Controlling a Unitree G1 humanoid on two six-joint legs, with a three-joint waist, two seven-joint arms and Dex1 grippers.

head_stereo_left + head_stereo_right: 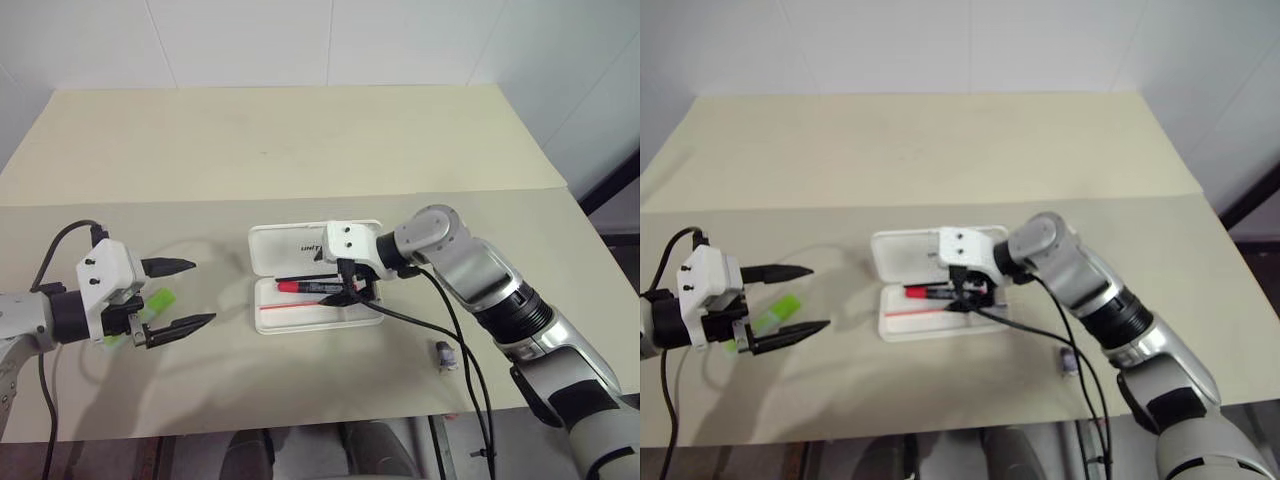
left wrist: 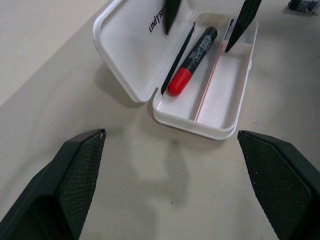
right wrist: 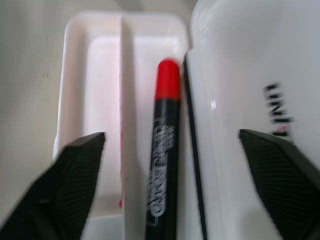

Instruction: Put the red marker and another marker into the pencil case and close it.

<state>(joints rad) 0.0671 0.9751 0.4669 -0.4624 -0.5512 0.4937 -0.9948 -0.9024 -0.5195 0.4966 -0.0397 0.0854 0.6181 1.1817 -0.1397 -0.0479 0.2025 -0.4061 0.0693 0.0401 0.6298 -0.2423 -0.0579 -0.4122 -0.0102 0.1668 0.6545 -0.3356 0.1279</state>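
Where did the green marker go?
The green marker lies on the table's left side, just beneath the open left gripper, well left of the pencil case.

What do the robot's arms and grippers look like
Each gripper, left and right, has a white boxy housing with two small dark screw holes and two black tapered fingers with textured pads. The right arm is silver-grey with black bands. Black cables trail along both arms.

The worktop (image 1: 300, 140) is big and pale cream, with a line running across its middle. Behind it stands a white wall (image 1: 300, 40) made of big flat panels. The light is soft and even.
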